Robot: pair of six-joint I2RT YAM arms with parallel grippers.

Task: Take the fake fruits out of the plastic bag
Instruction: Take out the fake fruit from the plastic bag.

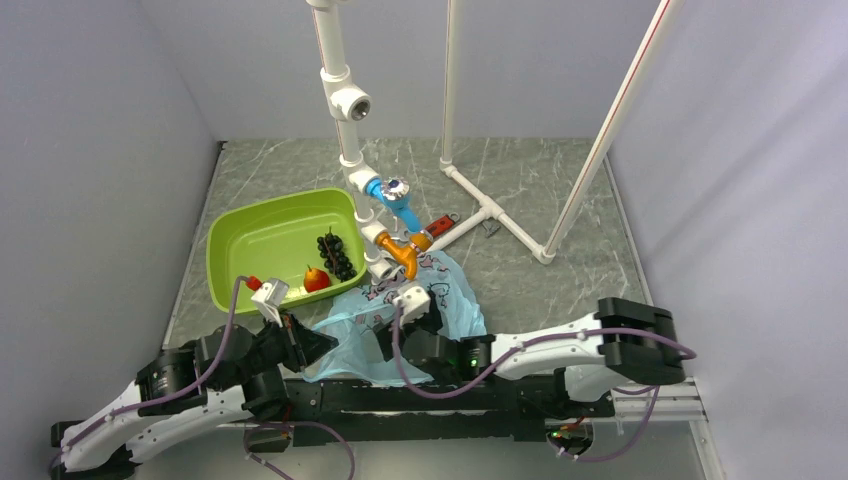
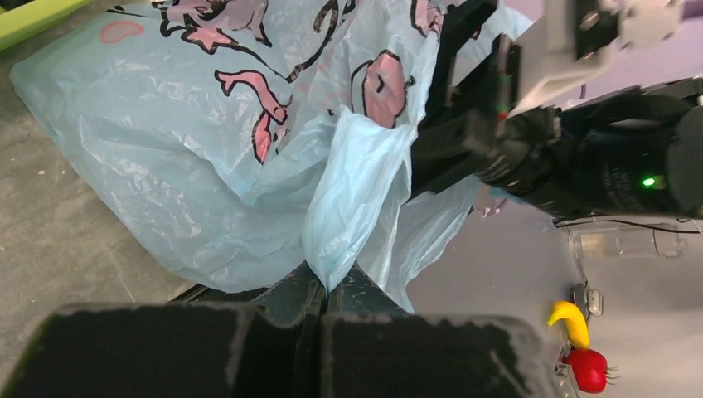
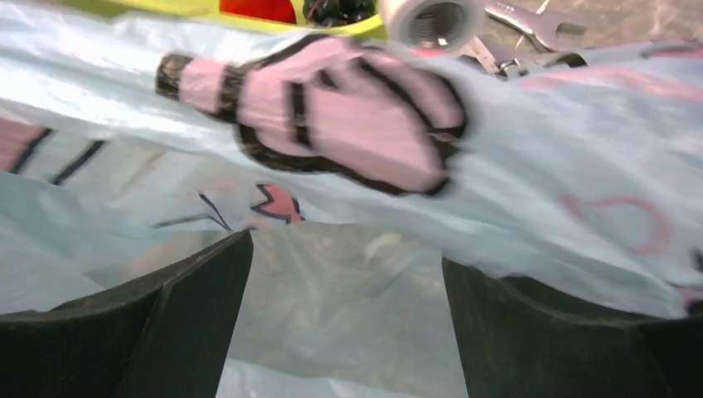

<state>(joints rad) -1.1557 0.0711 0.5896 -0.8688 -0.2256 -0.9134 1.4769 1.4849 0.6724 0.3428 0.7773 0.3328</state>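
Note:
The light-blue plastic bag (image 1: 445,290) with pink-and-black motifs lies crumpled just in front of the arms. My left gripper (image 1: 325,345) is shut on a fold of the bag's edge (image 2: 352,199), its jaws pressed together (image 2: 327,286). My right gripper (image 1: 405,325) is open at the bag, its two fingers wide apart with thin film between them (image 3: 348,249). The dark grapes (image 1: 337,255) lie in the lime-green tub (image 1: 250,235), and show at the top of the right wrist view (image 3: 336,8). The dark green oval fruit is hidden.
A red fruit (image 1: 317,279) lies in the tub beside the grapes. A white pipe frame with blue and orange fittings (image 1: 400,215) stands just behind the bag. A wrench (image 3: 530,16) lies by a pipe end (image 3: 431,21). A banana (image 2: 568,319) and another red fruit (image 2: 589,369) show at the left wrist view's edge.

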